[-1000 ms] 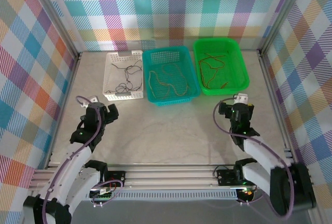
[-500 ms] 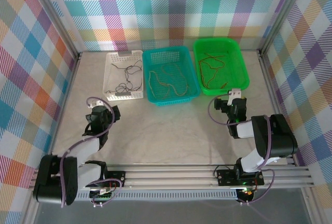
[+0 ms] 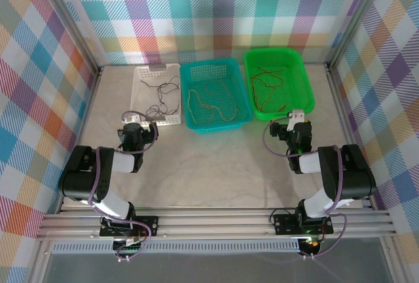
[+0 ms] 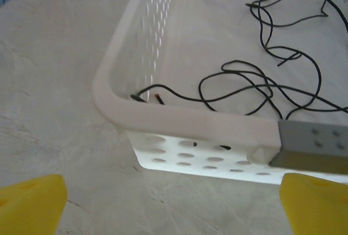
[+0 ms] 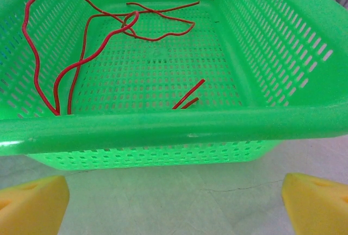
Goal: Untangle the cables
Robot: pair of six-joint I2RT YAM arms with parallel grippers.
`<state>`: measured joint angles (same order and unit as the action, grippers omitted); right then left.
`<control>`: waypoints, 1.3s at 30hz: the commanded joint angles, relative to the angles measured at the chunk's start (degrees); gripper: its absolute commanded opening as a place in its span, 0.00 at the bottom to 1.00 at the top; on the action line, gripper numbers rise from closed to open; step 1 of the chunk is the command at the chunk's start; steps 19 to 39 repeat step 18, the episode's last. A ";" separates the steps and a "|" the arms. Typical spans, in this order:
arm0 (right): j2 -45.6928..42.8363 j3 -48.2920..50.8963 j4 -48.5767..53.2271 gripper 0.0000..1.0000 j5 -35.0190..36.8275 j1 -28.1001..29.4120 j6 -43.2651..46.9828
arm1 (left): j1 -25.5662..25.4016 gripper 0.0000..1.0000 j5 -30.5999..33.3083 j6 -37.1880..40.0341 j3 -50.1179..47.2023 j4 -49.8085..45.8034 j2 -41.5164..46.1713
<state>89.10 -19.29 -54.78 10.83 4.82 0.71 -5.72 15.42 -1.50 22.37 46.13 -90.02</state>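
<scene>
while we are looking down from above, both arms are stretching forward over the pale table [image 3: 209, 165] toward three baskets lined up at the back. over the last second the left gripper [image 3: 145, 131] has been moving down and a little forward and to the right, and it is now hovering just short of the near rim of the white basket [image 3: 139, 93]. thin black cables [image 3: 160, 99] are lying there in loose, overlapping loops. the right gripper [image 3: 294, 131] made its advance a little sooner and is now waiting just before the front rim of the green basket [image 3: 311, 96]. inside it, red cables [image 5: 81, 44] are sprawling, one looping over another. brownish cables [image 3: 209, 103] are lying in the teal basket [image 3: 216, 128] between the two. both grippers are standing wide apart and carrying nothing. we are judging that the cables are already parted by colour, that only the loops within each basket remain, and that both arms are lining up for a reach inside.
</scene>
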 commanded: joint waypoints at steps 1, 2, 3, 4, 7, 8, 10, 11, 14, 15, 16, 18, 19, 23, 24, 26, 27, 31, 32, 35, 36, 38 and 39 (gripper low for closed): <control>-0.95 -0.79 -0.19 1.00 0.51 -0.48 -0.89 | -1.58 1.00 3.69 1.60 0.68 2.12 0.70; -0.95 -0.84 -0.04 1.00 0.57 -0.46 -0.88 | -1.63 1.00 3.64 1.57 0.54 1.76 1.01; -0.95 -0.82 -0.03 1.00 0.55 -0.43 -0.95 | -2.04 1.00 4.43 1.94 0.23 2.80 0.78; -0.99 -0.75 -0.19 1.00 0.51 -0.44 -0.83 | -2.18 1.00 4.88 1.89 0.42 2.83 0.46; -1.04 -0.66 -0.24 1.00 0.51 -0.44 -0.78 | -1.32 1.00 3.90 1.25 0.35 2.49 0.59; -0.95 -0.79 -0.18 1.00 0.53 -0.46 -0.80 | -1.33 1.00 3.86 1.14 0.60 2.03 0.53; -0.88 -1.14 0.52 1.00 0.46 -0.43 -0.79 | -1.38 1.00 4.13 1.11 0.42 2.35 0.51; -0.86 -1.19 0.51 1.00 0.38 -0.45 -0.79 | -1.47 1.00 4.06 1.08 0.55 2.35 0.46; -0.86 -1.10 0.46 1.00 0.21 -0.45 -0.71 | -1.27 1.00 3.68 1.10 0.56 2.45 0.33; -0.87 -1.10 0.40 1.00 0.26 -0.45 -0.72 | -1.10 1.00 3.31 1.10 0.57 2.26 0.35; -0.94 -1.04 0.39 1.00 0.47 -0.44 -0.73 | -1.06 1.00 3.29 1.11 0.50 2.41 0.37; -0.95 -1.12 0.40 1.00 0.64 -0.42 -0.88 | -1.06 1.00 3.25 1.15 0.17 2.74 0.61; -0.95 -1.12 0.40 1.00 0.64 -0.42 -0.88 | -1.06 1.00 3.25 1.15 0.17 2.74 0.61; -0.95 -1.12 0.40 1.00 0.64 -0.42 -0.88 | -1.06 1.00 3.25 1.15 0.17 2.74 0.61; -0.95 -1.12 0.40 1.00 0.64 -0.42 -0.88 | -1.06 1.00 3.25 1.15 0.17 2.74 0.61; -0.95 -1.12 0.40 1.00 0.64 -0.42 -0.88 | -1.06 1.00 3.25 1.15 0.17 2.74 0.61; -0.95 -1.12 0.40 1.00 0.64 -0.42 -0.88 | -1.06 1.00 3.25 1.15 0.17 2.74 0.61; -0.95 -1.12 0.40 1.00 0.64 -0.42 -0.88 | -1.06 1.00 3.25 1.15 0.17 2.74 0.61; -0.95 -1.12 0.40 1.00 0.64 -0.42 -0.88 | -1.06 1.00 3.25 1.15 0.17 2.74 0.61; -0.95 -1.12 0.40 1.00 0.64 -0.42 -0.88 | -1.06 1.00 3.25 1.15 0.17 2.74 0.61; -0.95 -1.12 0.40 1.00 0.64 -0.42 -0.88 | -1.06 1.00 3.25 1.15 0.17 2.74 0.61; -0.95 -1.12 0.40 1.00 0.64 -0.42 -0.88 | -1.06 1.00 3.25 1.15 0.17 2.74 0.61; -0.95 -1.12 0.40 1.00 0.64 -0.42 -0.88 | -1.06 1.00 3.25 1.15 0.17 2.74 0.61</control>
